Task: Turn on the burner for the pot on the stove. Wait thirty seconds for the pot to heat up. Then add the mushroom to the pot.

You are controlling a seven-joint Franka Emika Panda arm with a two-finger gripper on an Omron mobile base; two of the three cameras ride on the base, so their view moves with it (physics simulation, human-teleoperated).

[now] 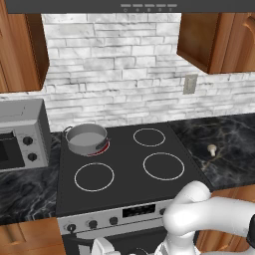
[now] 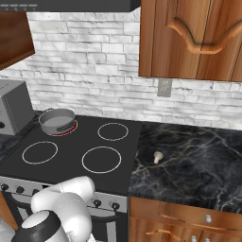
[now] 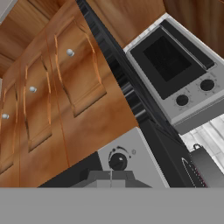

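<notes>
Grey pot, red-rimmed burner, black stove, beige mushroom

The white arm is folding low, its elbow bulging up at the bottom of both base views and its forearm reaching down out of frame. Whether the end effector's fingers are parted is hidden.

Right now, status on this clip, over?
Gripper low at the stove front by a knob, jaws unclear. Burner red-rimmed under pot. Mushroom on counter, path clear.
</notes>
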